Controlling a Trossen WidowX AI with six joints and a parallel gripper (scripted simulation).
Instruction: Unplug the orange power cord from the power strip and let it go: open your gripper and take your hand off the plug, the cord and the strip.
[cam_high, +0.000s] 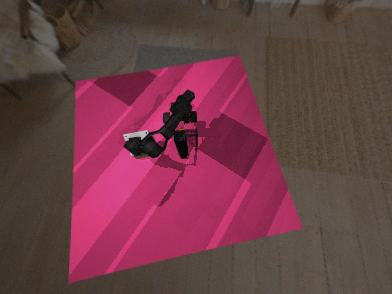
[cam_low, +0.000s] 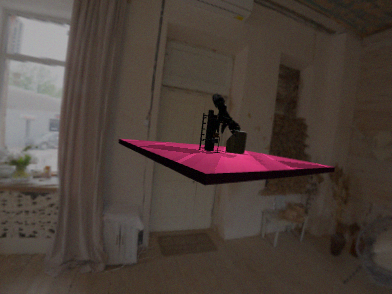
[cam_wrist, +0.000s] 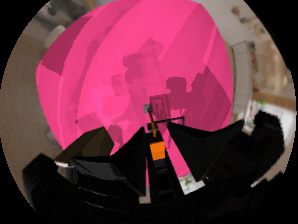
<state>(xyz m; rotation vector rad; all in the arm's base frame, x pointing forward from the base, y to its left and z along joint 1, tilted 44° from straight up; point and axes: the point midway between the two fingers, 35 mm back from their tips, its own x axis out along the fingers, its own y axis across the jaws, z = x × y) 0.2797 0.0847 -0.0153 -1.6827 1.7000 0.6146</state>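
My tabletop is a flat, four-sided pink slab (cam_high: 200, 210) (cam_low: 230, 165) (cam_wrist: 150, 25) with dark edges, banded in lighter and darker pink. Seen from the top view, my arm's boxy base under a white plate (cam_high: 142, 134) sits towards ten o'clock. Nearer the middle, a tall black power strip (cam_high: 182, 146) (cam_low: 210, 131) (cam_wrist: 161, 180) stands upright, with a thin black frame at its three o'clock.

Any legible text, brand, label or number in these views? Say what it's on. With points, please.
None readable, no text to quote.
Power strip (cam_wrist: 160, 175): dark, no lettering I can make out.
Orange plug (cam_wrist: 157, 150): plain, no marking visible.
Air conditioner on the wall (cam_low: 220, 7): yellow patch on its underside, too small and blurred to read.
Arm and gripper (cam_high: 183, 102) (cam_wrist: 156, 127): no legible marking.
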